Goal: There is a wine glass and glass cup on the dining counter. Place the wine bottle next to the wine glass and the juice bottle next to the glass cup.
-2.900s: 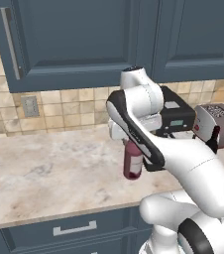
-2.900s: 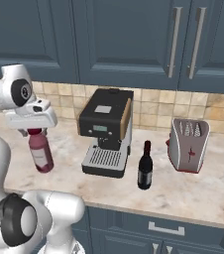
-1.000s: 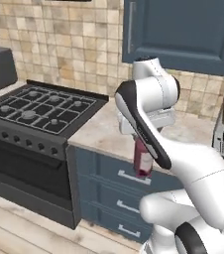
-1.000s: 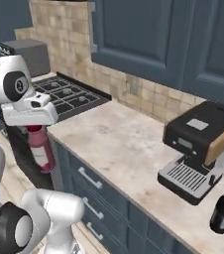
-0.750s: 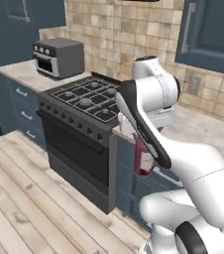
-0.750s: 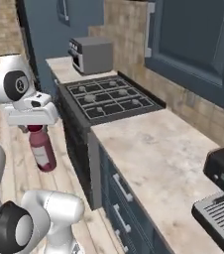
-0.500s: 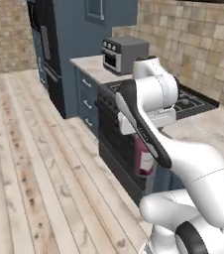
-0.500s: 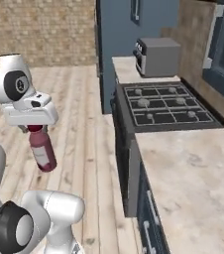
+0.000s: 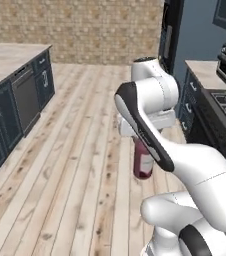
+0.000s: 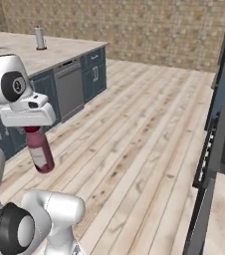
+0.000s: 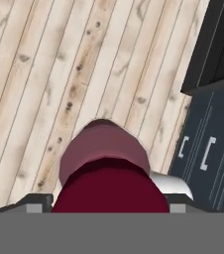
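Left base view: end effector (image 9: 141,134) grips the juice bottle (image 9: 143,159) by its cap, hanging upright over the wooden floor (image 9: 80,150) for safe carrying.

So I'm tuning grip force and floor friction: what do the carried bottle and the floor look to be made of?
The juice bottle looks like smooth maroon glass or plastic with a soft sheen and a pale paper-like label; which one the render leaves open. Its wide cap looks dark red and matte, probably plastic. The floor looks like pale wooden planks, with visible grain, knots and seams.
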